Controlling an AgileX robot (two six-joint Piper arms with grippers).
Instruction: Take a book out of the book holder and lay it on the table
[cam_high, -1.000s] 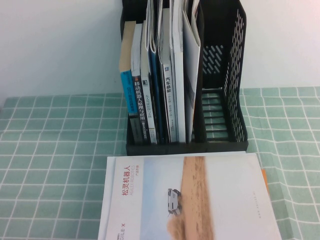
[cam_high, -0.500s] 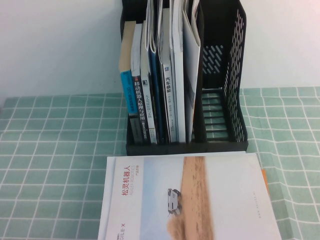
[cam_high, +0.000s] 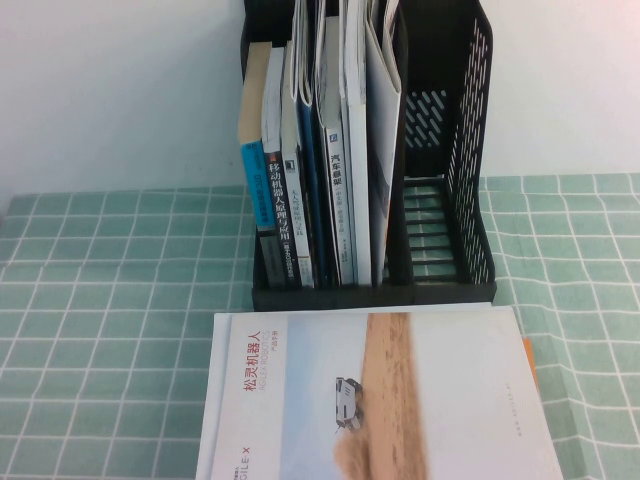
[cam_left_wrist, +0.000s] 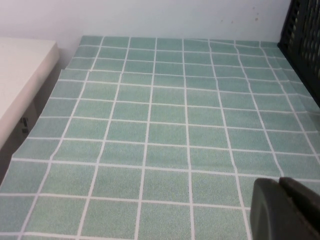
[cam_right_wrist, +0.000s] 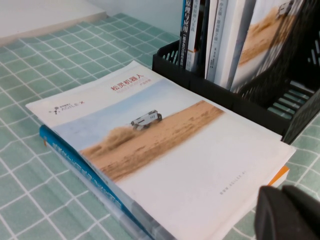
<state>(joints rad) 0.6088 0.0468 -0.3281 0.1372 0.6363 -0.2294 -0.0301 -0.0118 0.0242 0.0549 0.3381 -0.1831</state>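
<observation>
The book (cam_high: 380, 400), pale cover with a sandy stripe, a tiny white car and a dark red title, lies flat on the table (cam_high: 100, 300) in front of the black book holder (cam_high: 470, 200). It rests on top of other flat books. Neither gripper shows in the high view. My left gripper (cam_left_wrist: 279, 182) is shut and empty, low over bare green cloth (cam_left_wrist: 150, 125), left of the holder's edge (cam_left_wrist: 302, 35). My right gripper (cam_right_wrist: 282, 191) is shut and empty, held high, well clear of the book, with the holder (cam_right_wrist: 260, 107) beyond.
Several upright books (cam_high: 300, 180) and a white brochure (cam_high: 380, 130) fill the holder's left compartments; its right compartment (cam_high: 435, 230) holds nothing. A blue book (cam_right_wrist: 80, 165) and an orange edge (cam_right_wrist: 277, 176) lie under the book. A white ledge (cam_left_wrist: 20, 75) borders the cloth's left side.
</observation>
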